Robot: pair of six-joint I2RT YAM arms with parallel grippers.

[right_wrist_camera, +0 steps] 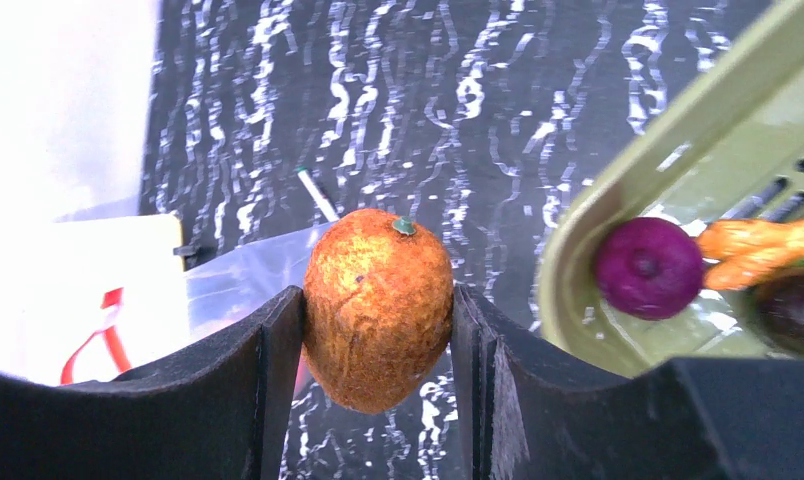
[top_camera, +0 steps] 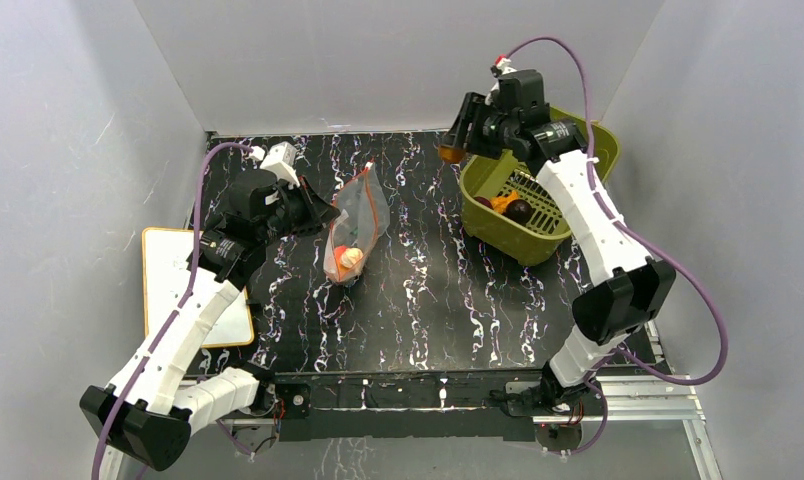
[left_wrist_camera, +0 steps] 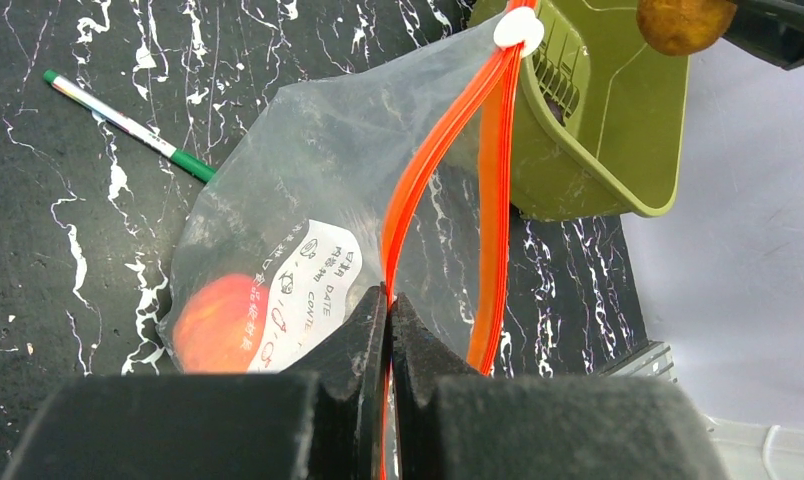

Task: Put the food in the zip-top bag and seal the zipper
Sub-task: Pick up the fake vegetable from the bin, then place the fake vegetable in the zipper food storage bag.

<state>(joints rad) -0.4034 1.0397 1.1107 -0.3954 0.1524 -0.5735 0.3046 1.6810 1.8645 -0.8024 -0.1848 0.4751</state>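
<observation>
Overhead, the left hand [top_camera: 320,212] is pinching the rim of the zip-top bag [top_camera: 358,215] just ahead of it on the worktop [top_camera: 428,290]. The right hand [top_camera: 451,150], well apart, is gripping an orange fruit [top_camera: 450,155].

At the left wrist, the fingers are clamping shut on the zipper [left_wrist_camera: 493,200], and a peach piece [left_wrist_camera: 218,322] is lying inside, just ahead. The film is looking soft and slippery, so the stiffer strip is probably the safest hold.

At the right wrist, the bag is sitting below-left of the hand, its red zipper strip in view.
</observation>
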